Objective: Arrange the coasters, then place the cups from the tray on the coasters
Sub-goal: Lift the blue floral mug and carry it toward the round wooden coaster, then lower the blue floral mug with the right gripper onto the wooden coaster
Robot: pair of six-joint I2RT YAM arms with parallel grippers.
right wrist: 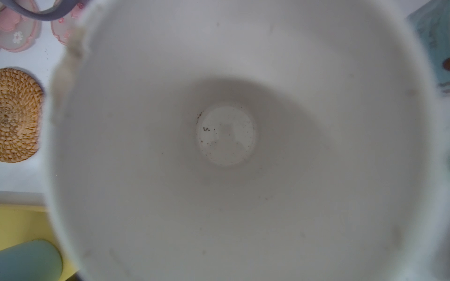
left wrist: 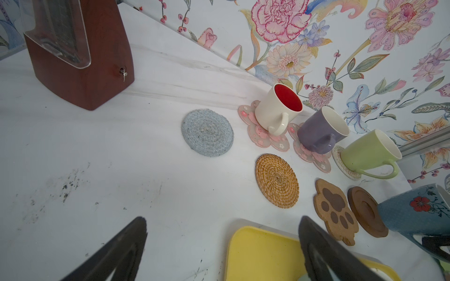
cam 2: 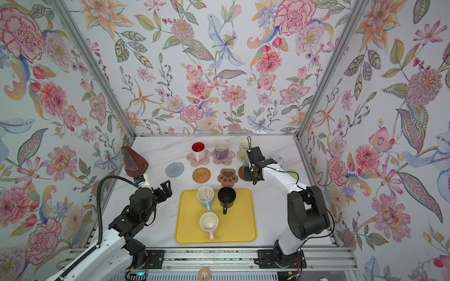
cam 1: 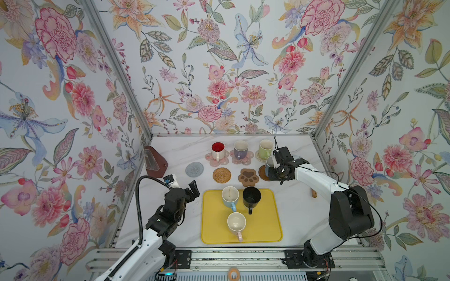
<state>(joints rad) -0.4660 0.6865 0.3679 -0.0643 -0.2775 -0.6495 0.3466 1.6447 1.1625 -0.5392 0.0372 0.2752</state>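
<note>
Tray [cam 1: 265,226] with three empty mugs [cam 1: 236,222]

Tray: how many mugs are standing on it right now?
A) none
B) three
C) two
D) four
B: on the tray stand the light blue mug, the black mug and the pink mug, as both top views show.
</note>
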